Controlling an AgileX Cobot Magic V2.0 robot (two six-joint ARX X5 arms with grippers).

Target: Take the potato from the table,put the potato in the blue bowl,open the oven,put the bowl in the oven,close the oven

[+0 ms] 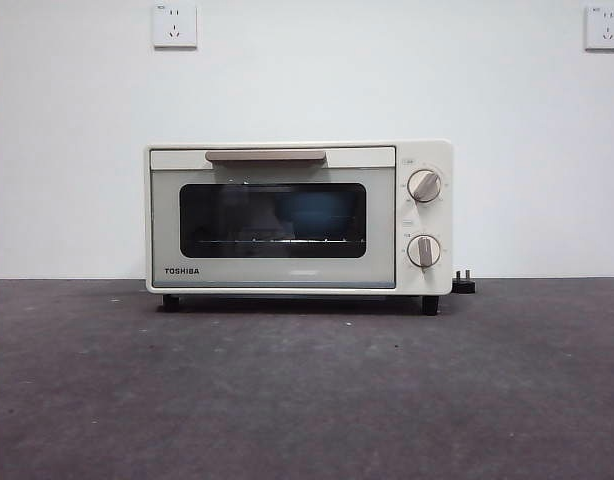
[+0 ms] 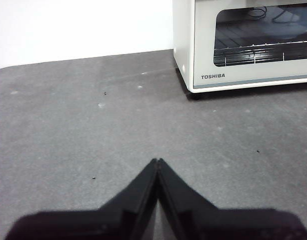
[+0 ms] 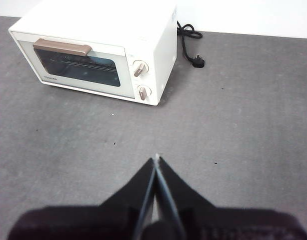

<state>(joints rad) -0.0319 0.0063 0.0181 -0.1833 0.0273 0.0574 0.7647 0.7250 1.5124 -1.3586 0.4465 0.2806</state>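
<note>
The Toshiba oven (image 1: 298,217) stood shut, the blue bowl (image 1: 317,215) dimly visible inside; its rigid bar handle (image 1: 265,155) offered the obvious hold. Left gripper (image 2: 157,161) and right gripper (image 3: 156,160) sat closed, empty.

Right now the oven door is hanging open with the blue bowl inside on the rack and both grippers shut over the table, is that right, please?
Not quite: the oven door is closed, as the front view shows. The rest holds: the blue bowl sits inside on the rack, and the left gripper and right gripper have their jaws shut over the table.
</note>
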